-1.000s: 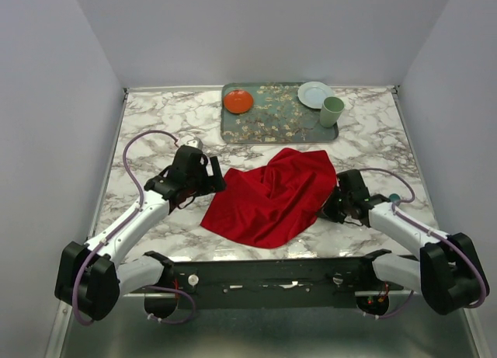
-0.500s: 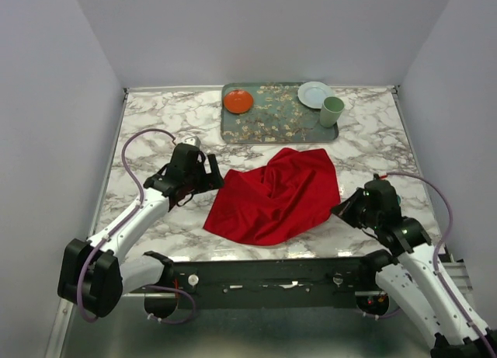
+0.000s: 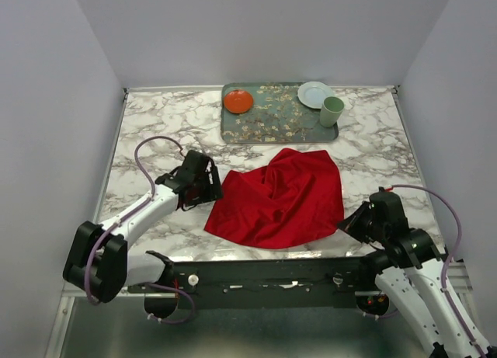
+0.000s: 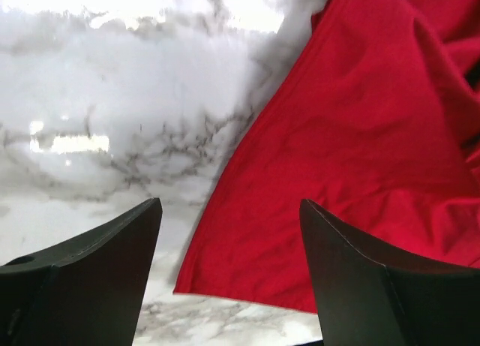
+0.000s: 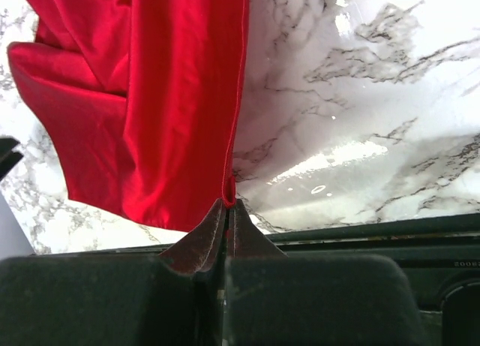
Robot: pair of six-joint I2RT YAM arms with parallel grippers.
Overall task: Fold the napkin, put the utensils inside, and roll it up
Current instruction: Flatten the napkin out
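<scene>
The red napkin (image 3: 276, 196) lies crumpled in the middle of the marble table (image 3: 155, 125). My right gripper (image 3: 349, 220) is shut on the napkin's near right corner (image 5: 229, 182) and holds that hem taut, lifted a little. My left gripper (image 3: 210, 187) is open at the napkin's left edge (image 4: 247, 166), its fingers (image 4: 112, 256) astride the near left corner without touching it. The napkin fills the right of the left wrist view (image 4: 360, 151). The utensils are out of view.
A patterned teal tray (image 3: 276, 121) lies at the back with a small orange-red plate (image 3: 238, 102) on it. A white plate (image 3: 314, 94) and a pale green cup (image 3: 332, 110) stand at its right end. The table's front edge (image 5: 360, 230) is just under my right gripper.
My right arm has pulled back toward the near right with the napkin corner in its grip, stretching the cloth. My left gripper has moved in and down to the napkin's left edge.
</scene>
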